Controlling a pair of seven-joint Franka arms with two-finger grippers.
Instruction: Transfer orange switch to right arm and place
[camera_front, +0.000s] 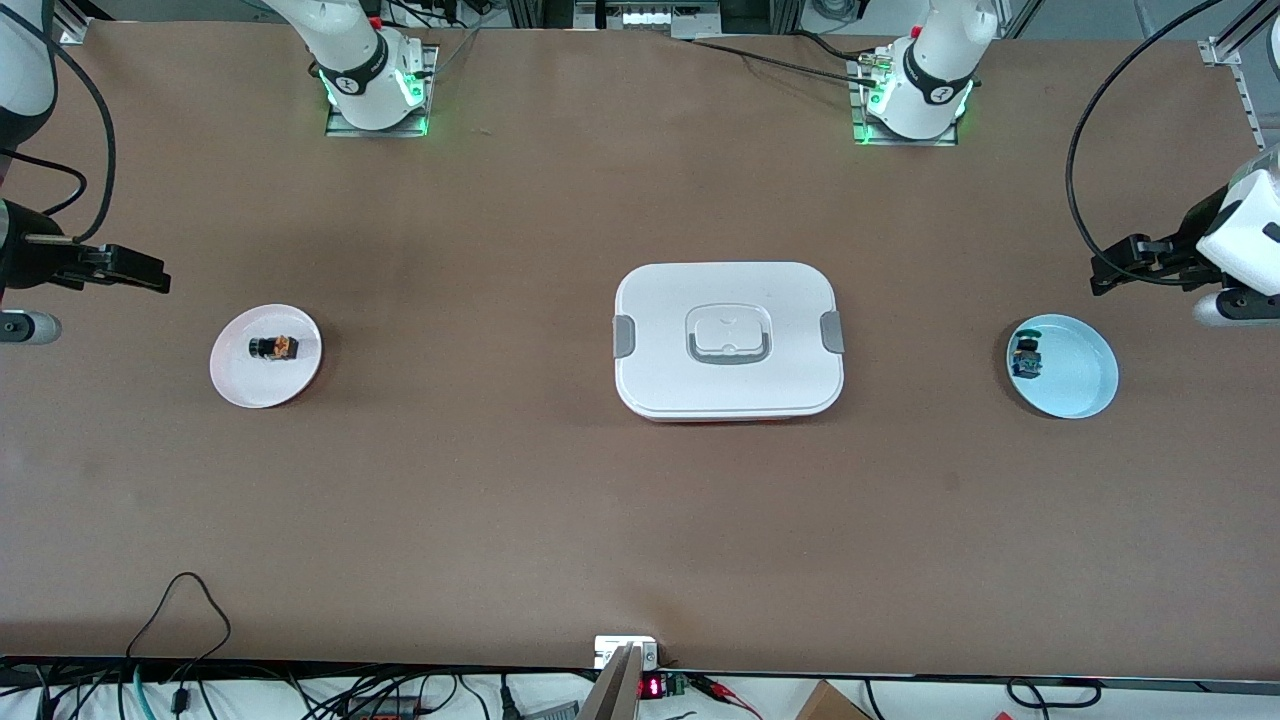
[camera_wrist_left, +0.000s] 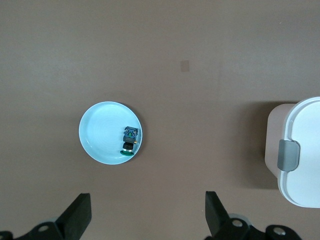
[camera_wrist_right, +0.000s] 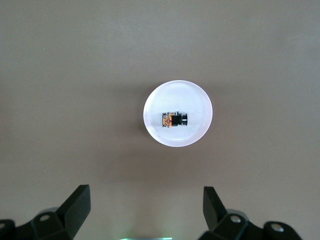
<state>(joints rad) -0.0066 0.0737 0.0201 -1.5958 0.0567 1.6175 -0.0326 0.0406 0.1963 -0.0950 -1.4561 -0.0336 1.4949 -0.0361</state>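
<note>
The orange switch (camera_front: 277, 348) lies on its side on a pale pink plate (camera_front: 250, 385) toward the right arm's end of the table. The right wrist view shows the orange switch (camera_wrist_right: 172, 120) on that plate (camera_wrist_right: 192, 100), well clear of the fingers. My right gripper (camera_front: 150, 272) hangs open and empty over bare table beside the plate; in its own view the right gripper (camera_wrist_right: 145, 197) holds nothing. My left gripper (camera_front: 1105, 272) hangs open and empty over the table at the left arm's end, with nothing between the left gripper (camera_wrist_left: 148, 200) fingers.
A light blue plate (camera_front: 1080, 385) at the left arm's end holds a small black part with blue and green (camera_front: 1025, 358); both plate (camera_wrist_left: 100, 130) and part (camera_wrist_left: 129, 140) show in the left wrist view. A white lidded box (camera_front: 728, 290) sits mid-table.
</note>
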